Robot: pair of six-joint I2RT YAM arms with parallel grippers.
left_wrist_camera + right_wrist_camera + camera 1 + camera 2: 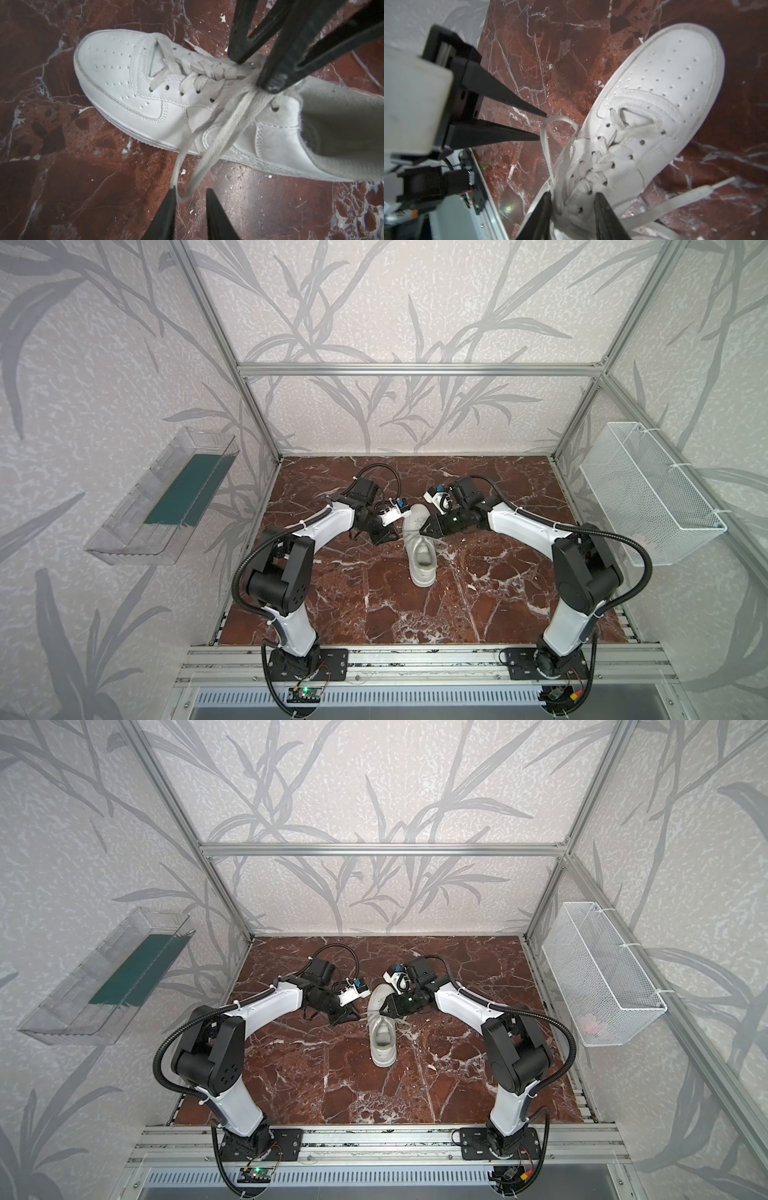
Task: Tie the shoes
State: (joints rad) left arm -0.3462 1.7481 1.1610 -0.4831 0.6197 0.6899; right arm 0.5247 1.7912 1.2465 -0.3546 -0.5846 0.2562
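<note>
1. Shoe (419, 547) (382, 1036): a single white low-top. It stands upright on its sole near the middle of the table (374, 605), toe toward the back wall and heel toward the arm bases. In both top views it lies between the two grippers.
2. Left gripper (388, 537) (191, 189): low over the table, just beside the shoe on the left arm's side. Its fingers are spread, with bare table showing between the tips, and it pinches nothing.
3. Loop (226, 141) (545, 145): a long flat white lace bight that runs out from the upper eyelets and over the shoe's side. Its bend lies slack between the left gripper's tips and touches one of them.
4. Right gripper (424, 531) (573, 193): over the shoe's lacing from the right arm's side, near the upper eyelets. Its fingers are also spread. In the left wrist view one tip rests by the twist and the other on the strands that feed the loop. Lace passes between the fingers, but they are not pressed onto it.
5. Twist (216, 70): a bunched crossing of lace on the tongue, about midway along the eyelet rows.
6. Lace end (695, 192): lies flat on the table on the shoe's far side from the loop, apart from both grippers.
7. Bin (166, 506): clear, with a green floor, mounted on the left wall.
8. Basket (648, 489): white wire, mounted on the right wall.
</note>
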